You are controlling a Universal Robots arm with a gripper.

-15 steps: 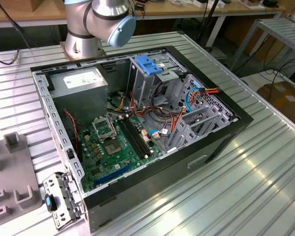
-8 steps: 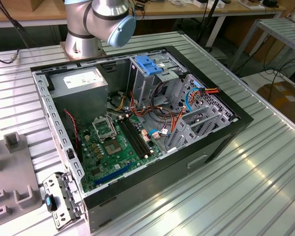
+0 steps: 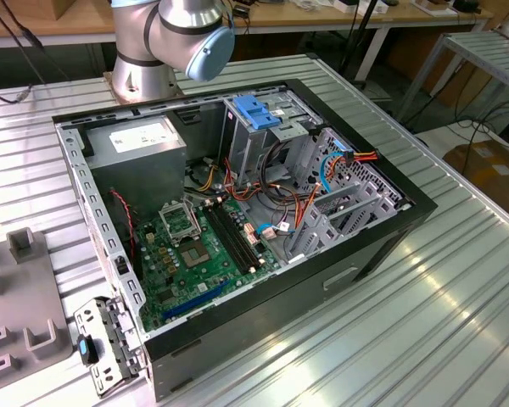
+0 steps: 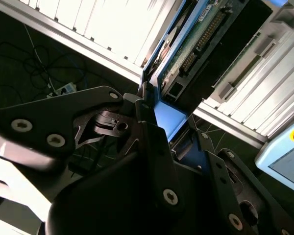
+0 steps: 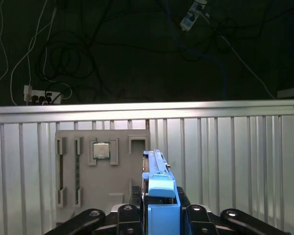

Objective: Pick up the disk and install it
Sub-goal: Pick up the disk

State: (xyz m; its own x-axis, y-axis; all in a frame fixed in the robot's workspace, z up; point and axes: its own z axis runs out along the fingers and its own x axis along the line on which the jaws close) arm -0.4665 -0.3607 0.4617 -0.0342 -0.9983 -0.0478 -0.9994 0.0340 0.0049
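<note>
The gripper (image 5: 160, 213) clamps its jaws on the disk (image 5: 156, 169) at its blue carrier frame, grey tray (image 5: 78, 161) beyond.

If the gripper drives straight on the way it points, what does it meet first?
Likely the ribbed table at the grey fixture plate's edge, with the disk in the gripper touching first; depth is unclear.

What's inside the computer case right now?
A green motherboard, a grey power-supply box, a metal cage with a blue latch, and loose cables. The cage's walls hide its inside. The disk is clamped in the gripper.
</note>
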